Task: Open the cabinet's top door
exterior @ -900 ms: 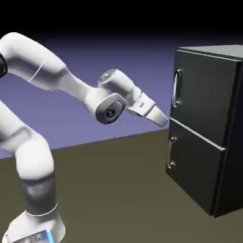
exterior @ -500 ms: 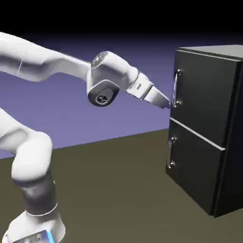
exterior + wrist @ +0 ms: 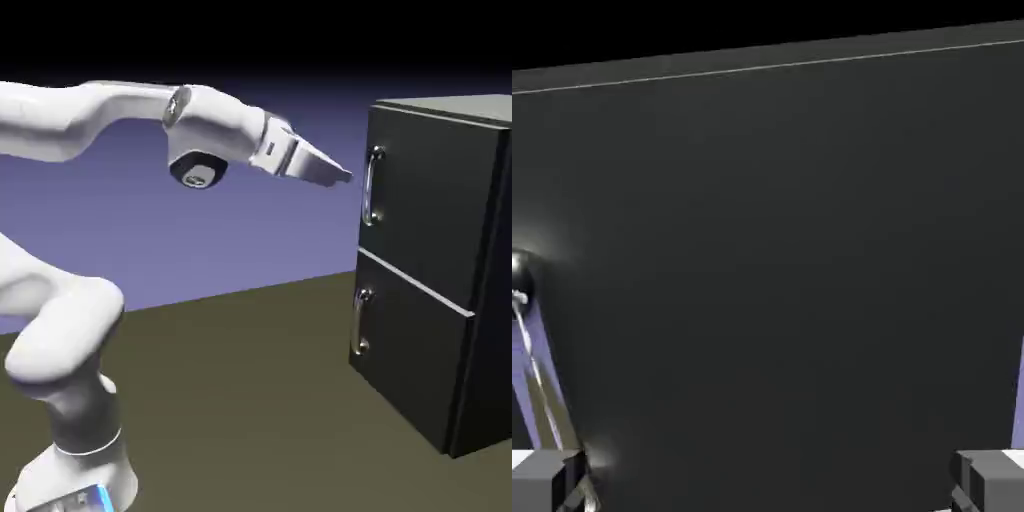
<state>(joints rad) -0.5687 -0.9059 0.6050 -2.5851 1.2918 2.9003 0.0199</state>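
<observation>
With its fingers spread wide and holding nothing, the gripper hangs at right of centre, just short of the top door's handle, which sits at the hand view's far left edge, so closing from here risks a miss.

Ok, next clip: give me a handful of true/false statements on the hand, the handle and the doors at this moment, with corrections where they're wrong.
1. The hand is shut on the top door's handle. False: its fingers are spread wide in the hand view, nothing between them, and it sits just short of the handle.
2. The top door is closed, flush with the cabinet. True.
3. The hand is level with the lower door. False: it is level with the upper part of the top door's handle.
4. In the hand view the handle lies at the picture's left edge, not centred between the fingertips. True.
5. The lower door is ajar. False: it is shut.
</observation>
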